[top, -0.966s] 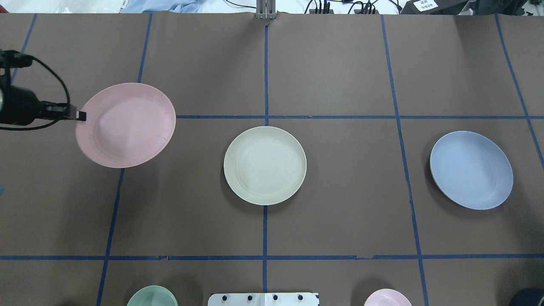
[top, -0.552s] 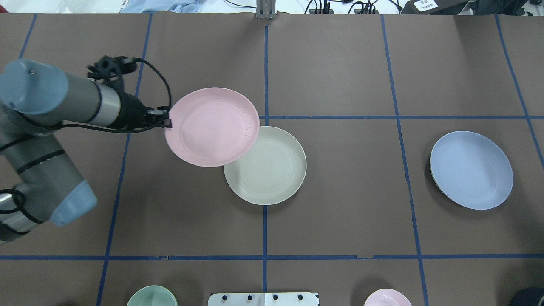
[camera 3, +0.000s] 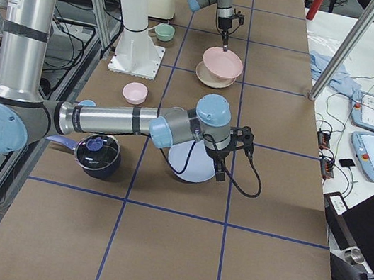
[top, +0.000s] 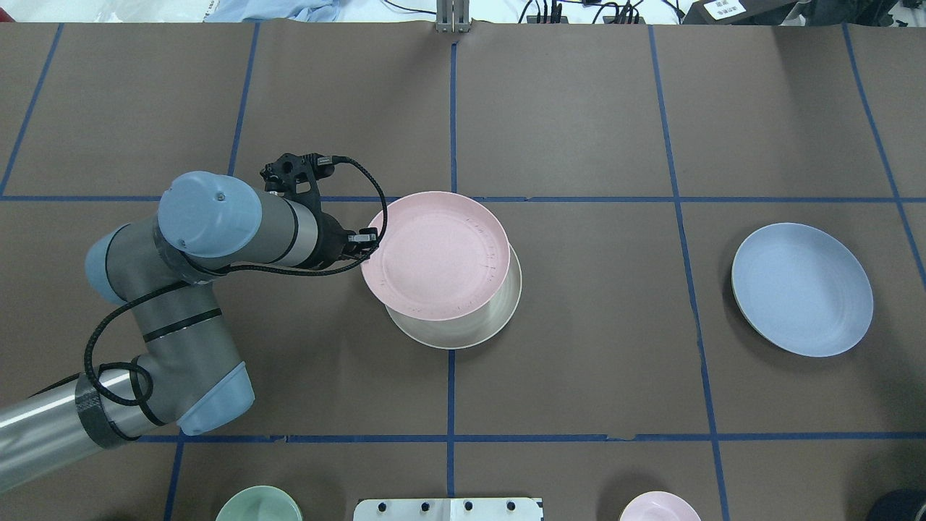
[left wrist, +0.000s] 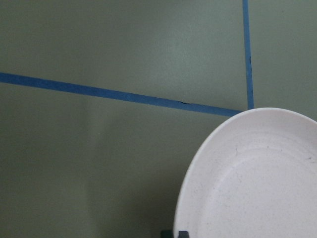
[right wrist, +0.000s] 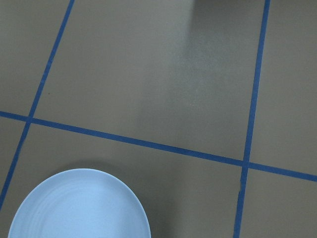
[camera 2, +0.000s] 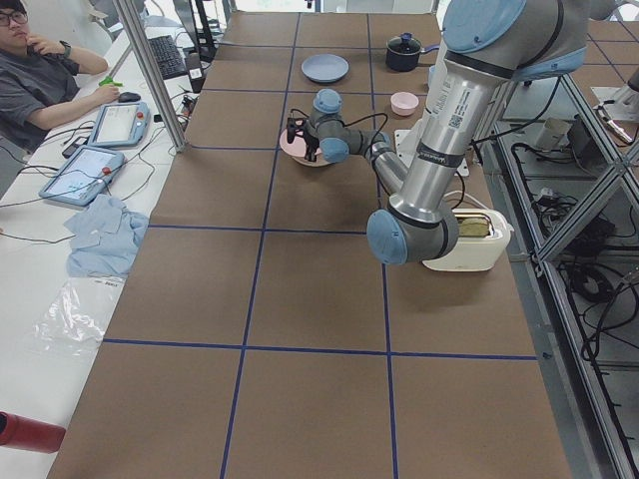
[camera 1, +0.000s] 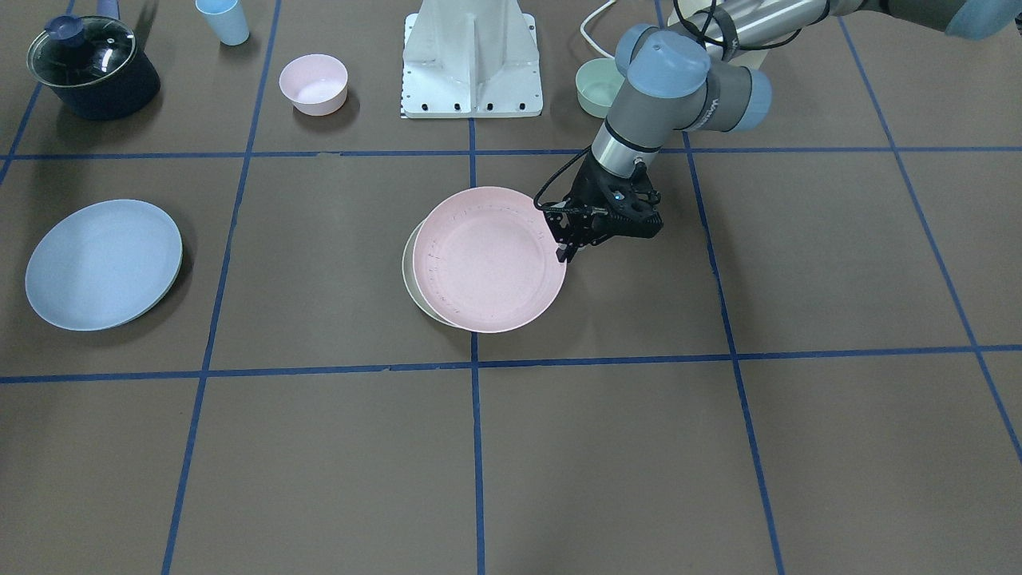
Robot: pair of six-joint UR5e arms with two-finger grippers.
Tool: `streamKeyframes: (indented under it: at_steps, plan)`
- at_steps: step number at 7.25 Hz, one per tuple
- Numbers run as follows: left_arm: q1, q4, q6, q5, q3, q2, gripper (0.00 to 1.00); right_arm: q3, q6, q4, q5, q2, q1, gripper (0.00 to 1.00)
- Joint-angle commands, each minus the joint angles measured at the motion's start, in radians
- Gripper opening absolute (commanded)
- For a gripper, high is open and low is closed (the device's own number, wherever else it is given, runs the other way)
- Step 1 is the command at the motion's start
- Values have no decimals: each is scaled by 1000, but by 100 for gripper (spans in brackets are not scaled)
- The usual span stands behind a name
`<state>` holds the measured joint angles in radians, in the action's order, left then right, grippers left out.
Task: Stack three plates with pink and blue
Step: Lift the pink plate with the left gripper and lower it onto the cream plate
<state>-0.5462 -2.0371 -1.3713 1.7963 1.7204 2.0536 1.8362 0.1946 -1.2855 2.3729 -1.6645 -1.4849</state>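
My left gripper (top: 369,242) is shut on the near-left rim of the pale pink plate (top: 434,253). It holds the plate over the cream plate (top: 470,329), offset a little to the far left, so a crescent of cream shows. I cannot tell whether the two plates touch. In the front view the gripper (camera 1: 565,247) pinches the pink plate (camera 1: 491,259) above the cream plate (camera 1: 410,279). The pale blue plate (top: 801,289) lies alone at the right. My right gripper (camera 3: 221,174) shows only in the right side view, near the blue plate (right wrist: 79,208). I cannot tell whether it is open or shut.
Along the robot's edge of the table stand a small green bowl (camera 1: 597,86), the white robot base (camera 1: 471,60), a small pink bowl (camera 1: 313,82), a light blue cup (camera 1: 225,21) and a dark lidded pot (camera 1: 92,65). An operator (camera 2: 40,80) sits beside the table.
My left arm has carried the pink plate to the right, from the table's left part to above the cream plate. The blue and cream plates have not moved.
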Motion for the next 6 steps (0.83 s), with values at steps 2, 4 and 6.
streamKeyframes:
  at_steps: [2, 4, 6]
  plan:
    - [38, 0, 0, -17, -34, 33, 0, 0, 0, 0, 0, 0, 0, 100]
    - [51, 0, 1, -47, -38, 31, 68, -2, 0, 0, 0, -1, 0, 100]
    - [39, 6, 30, -40, 4, 17, 100, 0, 29, 0, 5, -3, 3, 100]
